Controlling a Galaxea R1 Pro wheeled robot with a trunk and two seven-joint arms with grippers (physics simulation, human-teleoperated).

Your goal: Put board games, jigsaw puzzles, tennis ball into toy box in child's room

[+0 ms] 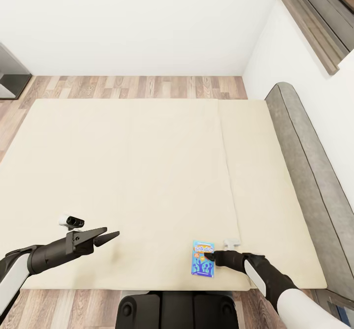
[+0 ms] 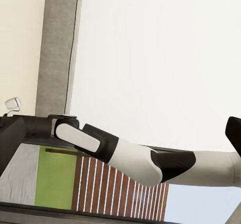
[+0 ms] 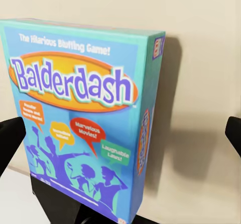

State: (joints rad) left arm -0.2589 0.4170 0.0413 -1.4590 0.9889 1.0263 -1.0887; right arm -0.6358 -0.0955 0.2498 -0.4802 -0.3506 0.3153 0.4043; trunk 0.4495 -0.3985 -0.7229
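Observation:
A small blue board game (image 1: 202,258), lettered "Balderdash", lies on the bed (image 1: 147,171) near its front edge, right of centre. My right gripper (image 1: 210,257) reaches over the box from the right. In the right wrist view the blue board game (image 3: 85,113) fills the space between the two fingertips (image 3: 10,138), which stand wide apart, so the gripper is open. It casts a shadow on the beige mattress. My left gripper (image 1: 104,235) hovers open over the bed's front left part, holding nothing.
The grey headboard (image 1: 305,162) runs along the bed's right side against a white wall. Wood-plank floor (image 1: 137,87) shows beyond the bed. A dark piece of furniture (image 1: 10,73) stands at the far left. My right arm (image 2: 130,158) crosses the left wrist view.

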